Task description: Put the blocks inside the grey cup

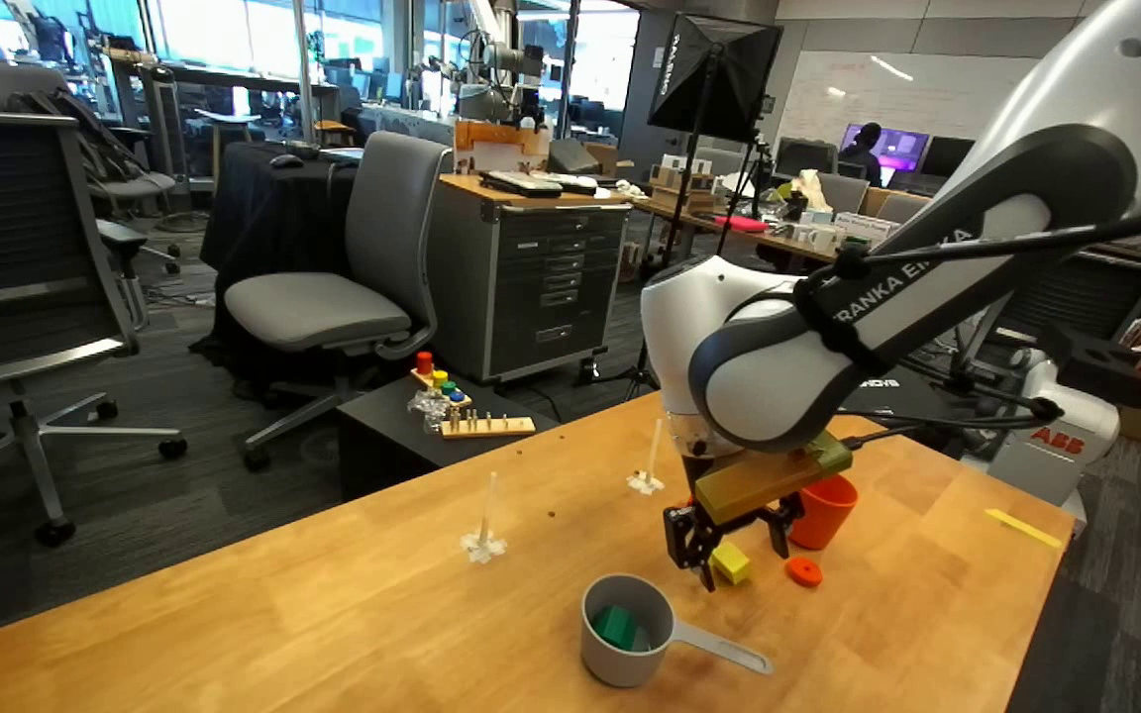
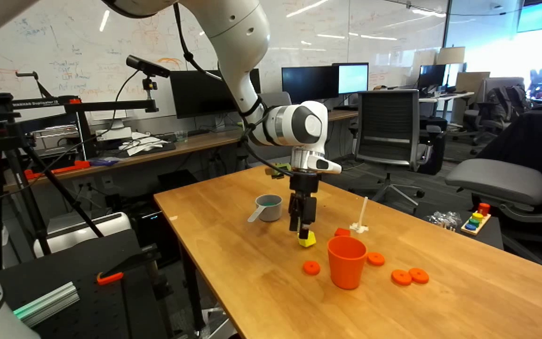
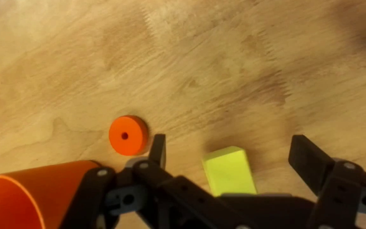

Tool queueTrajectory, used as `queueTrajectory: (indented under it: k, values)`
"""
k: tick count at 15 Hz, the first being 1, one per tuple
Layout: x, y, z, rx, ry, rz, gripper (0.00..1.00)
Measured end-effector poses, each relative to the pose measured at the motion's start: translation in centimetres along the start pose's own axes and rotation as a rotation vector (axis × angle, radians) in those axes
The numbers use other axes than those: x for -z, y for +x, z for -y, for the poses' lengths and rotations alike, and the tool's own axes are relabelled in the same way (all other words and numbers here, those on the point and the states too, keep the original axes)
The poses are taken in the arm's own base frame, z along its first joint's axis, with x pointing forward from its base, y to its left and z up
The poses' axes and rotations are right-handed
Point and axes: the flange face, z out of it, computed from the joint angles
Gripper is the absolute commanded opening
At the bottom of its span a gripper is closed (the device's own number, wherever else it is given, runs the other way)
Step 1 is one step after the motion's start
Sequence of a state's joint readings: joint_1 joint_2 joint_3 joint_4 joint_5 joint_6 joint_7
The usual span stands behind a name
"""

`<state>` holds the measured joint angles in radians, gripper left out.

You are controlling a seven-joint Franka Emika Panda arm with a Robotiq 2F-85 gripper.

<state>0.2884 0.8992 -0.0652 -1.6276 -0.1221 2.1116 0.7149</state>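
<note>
I see the claw (image 1: 744, 566) poised over the desk (image 1: 333, 614), its fingers spread well apart. In the wrist view the yellow block (image 3: 230, 175) lies on the wood between them, with a gap on either side; height of the fingertips: cannot judge. Near the claw, the grey cup (image 1: 620, 673) stands upright, its straight handle (image 1: 729, 649) sticking out sideways. At least one green block (image 1: 615, 626) sits inside it; exact count unclear from here. A red block (image 2: 342, 232) rests on the desk close to the orange-red cup (image 2: 346, 268), which also stands upright; I cannot tell whether the two touch. One orange disc (image 3: 125, 135), holed at its centre, lies flat near that cup and the yellow block, outside the spread of the fingers. On the cup's opposite side, in an exterior view, lie three more discs (image 2: 401, 277), two of them side by side. Two white pegs (image 1: 488, 505) rise from the desk, each with a ragged whitish patch around its foot.
</note>
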Motion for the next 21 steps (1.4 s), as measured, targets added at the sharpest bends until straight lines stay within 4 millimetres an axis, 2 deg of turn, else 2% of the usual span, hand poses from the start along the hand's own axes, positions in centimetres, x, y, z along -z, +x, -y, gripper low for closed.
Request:
queueTrajectory:
  k: [7,14,15,16,21]
  values:
    - [0.9,0.0,0.7,0.007,0.012,-0.016,1.00]
    - [0.1,1.1,-0.7,-0.016,0.007,-0.004,1.00]
    - [-0.2,1.3,-0.9,-0.020,0.006,0.000,0.75]
    - [-0.5,1.5,-1.1,-0.022,0.006,0.003,0.74]
    - [-1.3,2.4,-0.9,-0.016,0.007,0.003,0.35]
